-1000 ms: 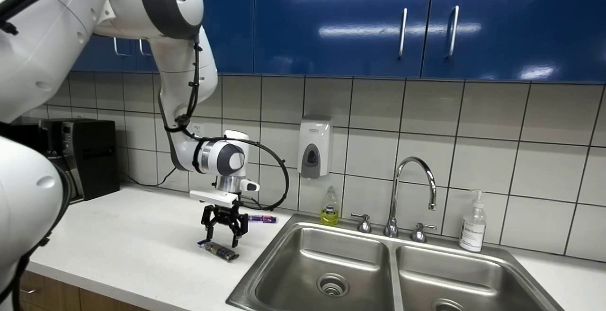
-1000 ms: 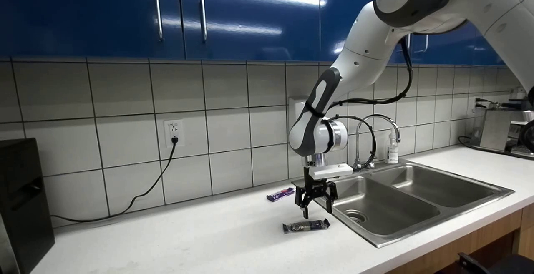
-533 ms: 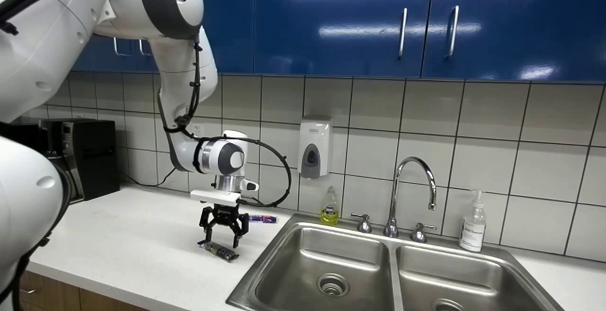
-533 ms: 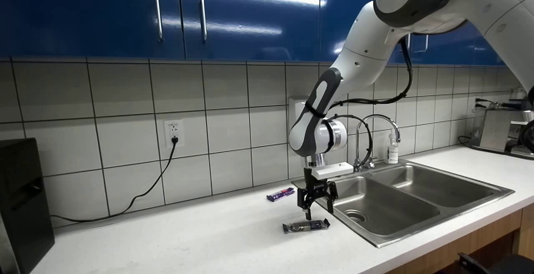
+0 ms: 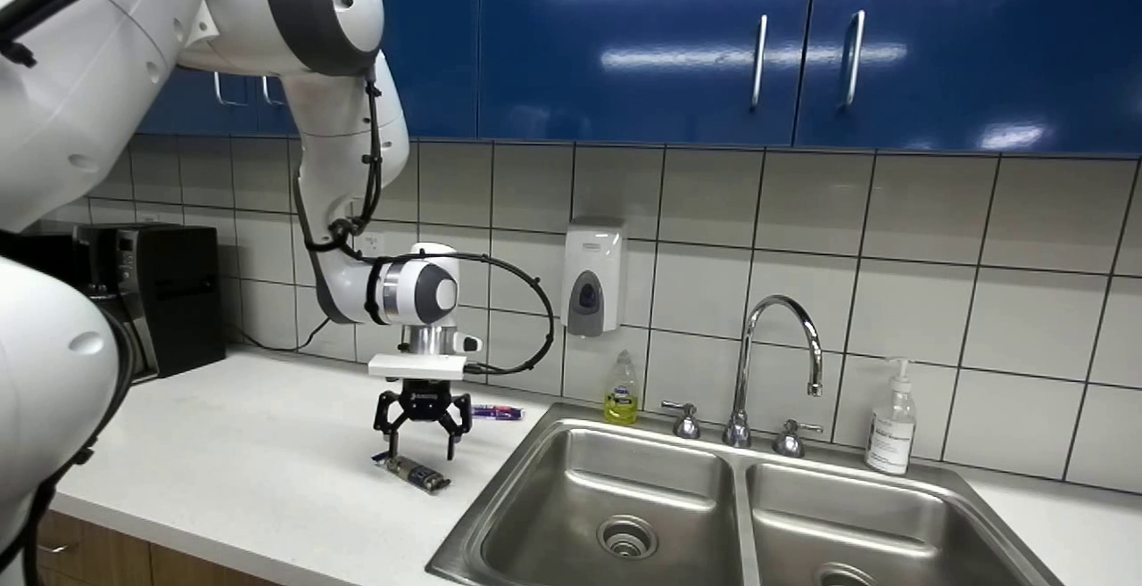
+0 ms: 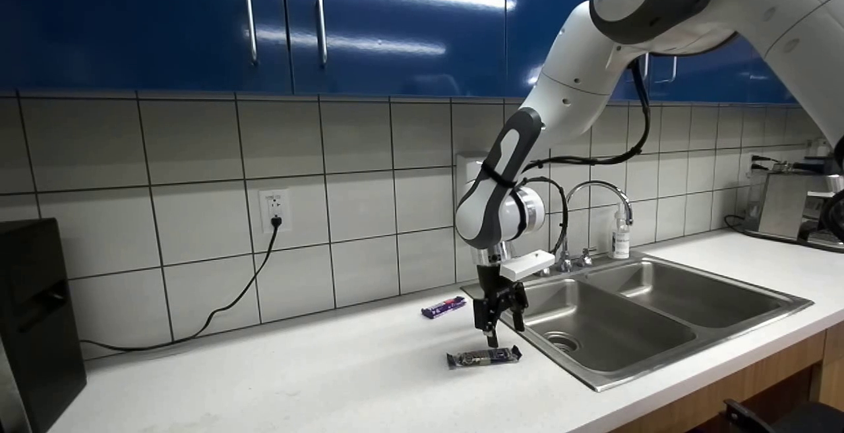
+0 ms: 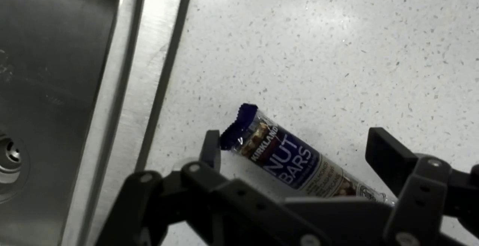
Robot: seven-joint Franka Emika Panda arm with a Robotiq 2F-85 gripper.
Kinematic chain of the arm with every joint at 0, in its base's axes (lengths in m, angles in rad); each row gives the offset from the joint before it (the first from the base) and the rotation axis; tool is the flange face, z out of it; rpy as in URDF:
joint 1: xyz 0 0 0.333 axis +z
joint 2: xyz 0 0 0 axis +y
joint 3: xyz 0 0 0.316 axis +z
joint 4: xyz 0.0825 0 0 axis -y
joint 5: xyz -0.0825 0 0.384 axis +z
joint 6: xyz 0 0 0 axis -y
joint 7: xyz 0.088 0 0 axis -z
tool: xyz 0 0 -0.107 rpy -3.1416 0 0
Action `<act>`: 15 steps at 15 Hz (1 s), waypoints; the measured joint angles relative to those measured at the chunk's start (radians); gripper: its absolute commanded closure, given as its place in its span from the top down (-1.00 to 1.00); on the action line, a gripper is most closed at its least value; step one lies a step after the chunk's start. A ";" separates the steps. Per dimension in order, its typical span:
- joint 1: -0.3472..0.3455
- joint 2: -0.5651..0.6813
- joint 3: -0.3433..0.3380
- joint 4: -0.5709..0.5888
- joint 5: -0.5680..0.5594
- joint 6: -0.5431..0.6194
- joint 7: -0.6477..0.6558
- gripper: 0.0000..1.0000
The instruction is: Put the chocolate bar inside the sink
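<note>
The nut bar (image 7: 293, 160) is angled toward ten o'clock (wrist view); the gripper (image 5: 422, 452), jaws apart, has been turned, apparently for grasping.

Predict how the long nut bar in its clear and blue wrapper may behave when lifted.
The nut bar lies straight, so it is probably stiff. Its glossy wrapper might slip. The flared, crimped blue end likely resists rolling.

Cabinets (image 5: 642, 20): long white glare, both ext. views
Surface (image 7: 318, 58): brt., soft hot spot, wrist view
Sink (image 7: 56, 70): dim, same view
Tool (image 7: 299, 149): near-black, sl. soft there
</note>
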 measured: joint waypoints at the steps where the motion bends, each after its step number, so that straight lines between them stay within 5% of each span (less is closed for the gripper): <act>1: -0.001 0.003 0.006 0.003 -0.006 0.000 -0.032 1.00; 15: -0.007 0.025 0.043 0.012 -0.204 -0.006 -0.331 1.00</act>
